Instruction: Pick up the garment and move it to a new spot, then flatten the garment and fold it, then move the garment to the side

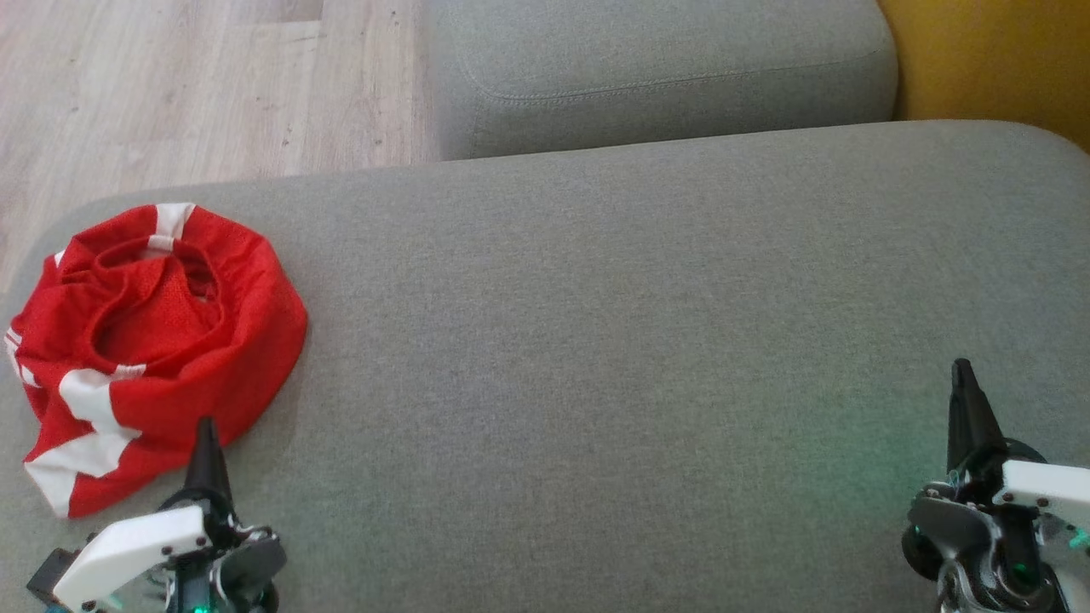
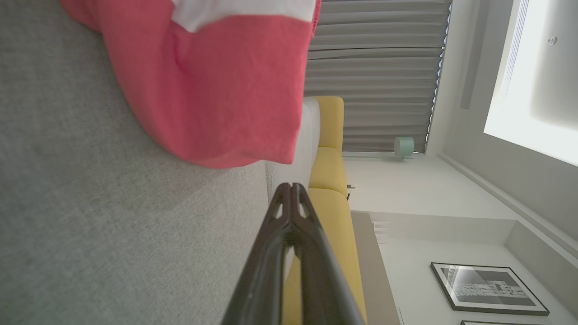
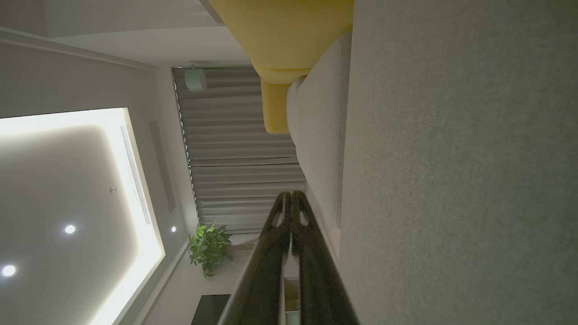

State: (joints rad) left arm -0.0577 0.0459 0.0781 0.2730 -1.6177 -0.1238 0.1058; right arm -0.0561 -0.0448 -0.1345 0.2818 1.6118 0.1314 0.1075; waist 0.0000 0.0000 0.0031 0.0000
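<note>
Garment (image 1: 153, 340), red with white bands, lies crumpled in a loose mound at the left end of the grey seat cushion (image 1: 596, 340), close to its rounded far-left corner. Its left side reaches almost to the cushion's left edge. Beyond that edge and the far edge is wooden floor (image 1: 170, 85). To the right of the mound the cushion stretches bare across the whole width, a broad flat run. On the far side it meets a second cushion (image 1: 656, 77), with yellow upholstery (image 1: 996, 60) at the far right. The left gripper (image 1: 205, 430) sits at the near left, fingers clenched together with nothing between them. In the head view its tip overlaps the garment's near edge, and whether it touches the cloth cannot be told. The right gripper (image 1: 962, 370) rests low at the near right, well apart from the garment, its two fingers likewise pressed together and empty. The garment's folds hide its shape, so sleeves, collar and front cannot be made out. Both grippers' bodies are cut off by the bottom of the head view.
</note>
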